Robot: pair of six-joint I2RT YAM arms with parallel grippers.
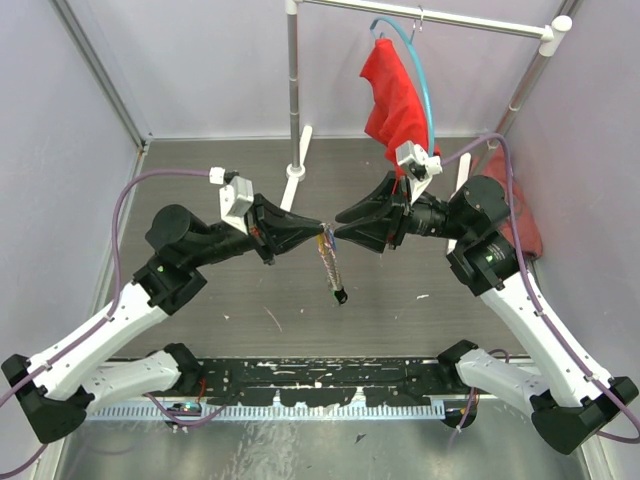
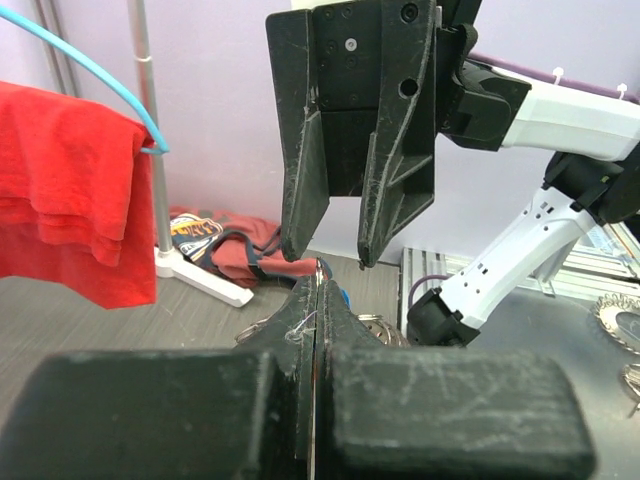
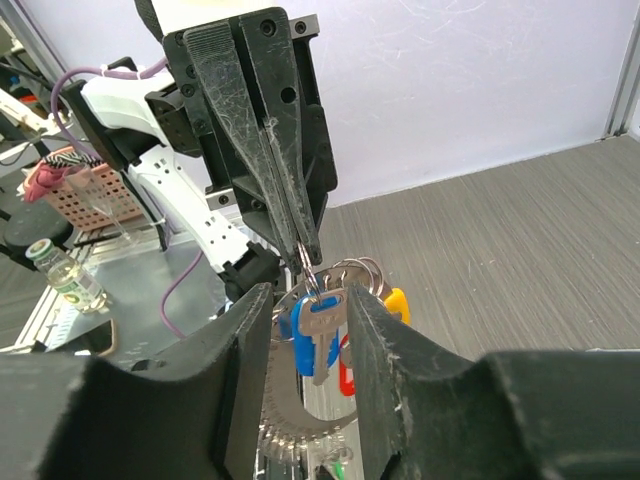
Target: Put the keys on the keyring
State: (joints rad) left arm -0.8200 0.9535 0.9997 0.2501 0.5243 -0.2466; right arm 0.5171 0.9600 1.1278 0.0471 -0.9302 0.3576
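Note:
Both grippers meet above the middle of the table. My left gripper (image 1: 322,226) (image 2: 318,285) is shut on the keyring (image 3: 307,266), a thin metal loop pinched at its fingertips (image 3: 306,245). Below the loop hang the keys (image 1: 333,270): a silver one on a blue head (image 3: 322,335), a yellow head (image 3: 398,301) and a red one (image 3: 347,378). Facing it, my right gripper (image 1: 336,218) (image 3: 310,295) is open. Its two fingers stand either side of the silver key, with a gap showing on the left. A grey toothed arc (image 3: 285,415) shows below the keys.
A clothes rack pole (image 1: 292,90) stands behind the grippers with its white foot (image 1: 296,176) on the table. A red cloth (image 1: 392,95) hangs from a light-blue hanger (image 1: 424,75). More red fabric (image 1: 522,225) lies at the right wall. A black strip (image 1: 340,380) runs along the near edge.

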